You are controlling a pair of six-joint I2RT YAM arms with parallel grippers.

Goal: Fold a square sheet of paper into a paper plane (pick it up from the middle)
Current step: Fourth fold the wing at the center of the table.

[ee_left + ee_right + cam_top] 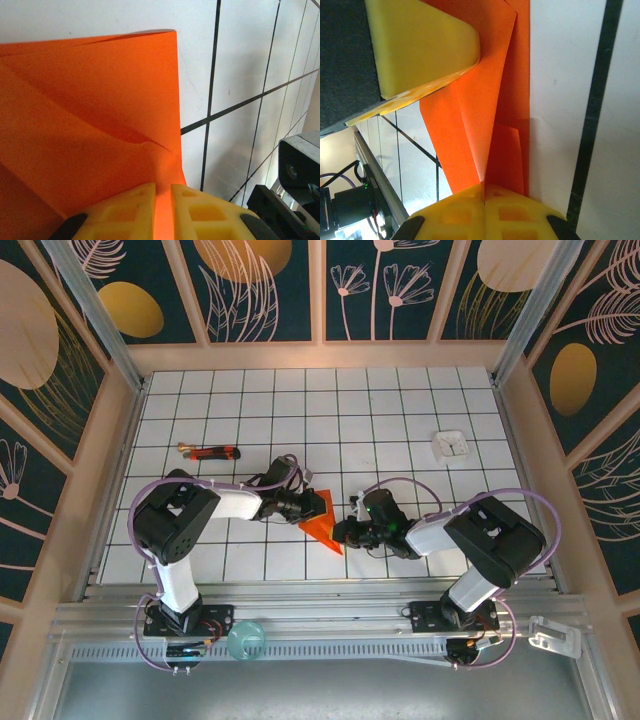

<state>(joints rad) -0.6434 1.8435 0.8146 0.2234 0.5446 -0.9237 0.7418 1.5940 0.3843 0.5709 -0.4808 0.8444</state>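
At the near middle of the gridded table (400, 410), the part-folded orange paper (322, 520) was between both arms, left fingers (125, 212) part open around it and right fingers (515, 215) clamped closed on an edge. Its layers were best drawn taut and aligned before any crease was pressed.

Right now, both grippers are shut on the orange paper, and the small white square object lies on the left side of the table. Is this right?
Not quite. The top external view shows the white square object on the right side of the table. Nor are both grippers shut: the right gripper is shut on the orange paper, but the left gripper is part open around it.
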